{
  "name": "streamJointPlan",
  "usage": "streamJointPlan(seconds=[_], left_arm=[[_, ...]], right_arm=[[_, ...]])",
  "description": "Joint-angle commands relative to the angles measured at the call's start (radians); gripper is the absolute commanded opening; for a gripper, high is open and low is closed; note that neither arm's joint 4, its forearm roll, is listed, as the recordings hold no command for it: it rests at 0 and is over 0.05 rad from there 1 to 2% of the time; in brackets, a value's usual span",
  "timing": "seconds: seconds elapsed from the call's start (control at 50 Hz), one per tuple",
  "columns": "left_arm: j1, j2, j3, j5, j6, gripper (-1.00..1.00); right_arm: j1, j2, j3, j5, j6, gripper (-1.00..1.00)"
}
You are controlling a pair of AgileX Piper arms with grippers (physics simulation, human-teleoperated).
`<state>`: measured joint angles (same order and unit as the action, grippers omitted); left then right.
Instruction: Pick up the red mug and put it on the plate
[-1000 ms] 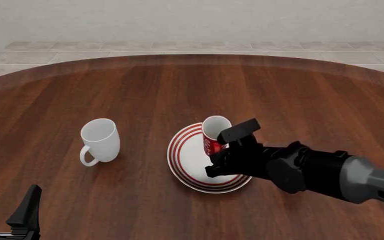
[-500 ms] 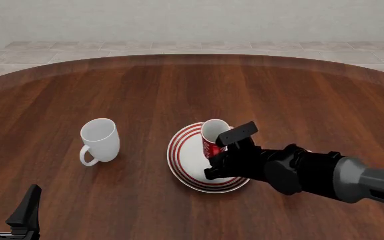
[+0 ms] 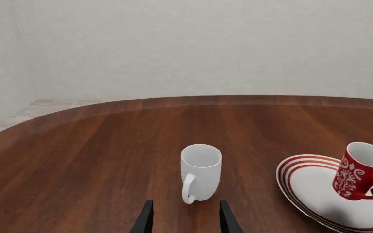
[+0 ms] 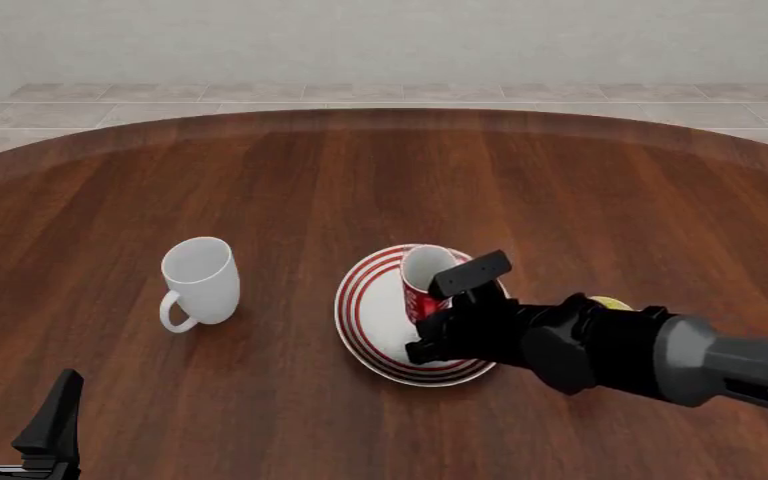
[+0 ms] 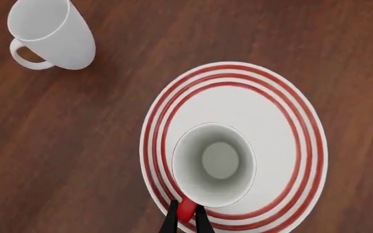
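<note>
The left gripper [image 4: 17, 415] is idling at the table's [image 4: 357, 170] near edge, its jaws spread and holding nothing. Farther in, the right gripper [image 5: 186, 217] is pinching the red mug's [image 4: 423, 272] handle [image 5: 186, 210], the mug tilting over the plate [image 4: 364, 310]. The white mug [image 4: 200, 280] is standing left, well apart.

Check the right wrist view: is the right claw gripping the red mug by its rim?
No. The right claw is pinched on the red mug's handle, over the plate.

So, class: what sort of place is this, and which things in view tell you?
Probably a simulated dining or kitchen setting: a round wooden table holding a plate and mugs, with a tiled floor and plain wall behind.
</note>
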<state>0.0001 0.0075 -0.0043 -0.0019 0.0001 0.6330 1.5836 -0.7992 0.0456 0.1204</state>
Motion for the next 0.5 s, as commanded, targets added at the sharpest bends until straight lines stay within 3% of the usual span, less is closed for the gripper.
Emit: streamJointPlan(seconds=[0.02, 0.5], left_arm=[[0.0, 0.0, 0.0, 0.0, 0.0, 1.0], [0.0, 0.0, 0.0, 0.0, 0.0, 1.0]], right_arm=[[0.001, 0.008, 0.003, -0.013, 0.015, -1.0], [0.001, 0.024, 0.018, -0.038, 0.033, -1.0]])
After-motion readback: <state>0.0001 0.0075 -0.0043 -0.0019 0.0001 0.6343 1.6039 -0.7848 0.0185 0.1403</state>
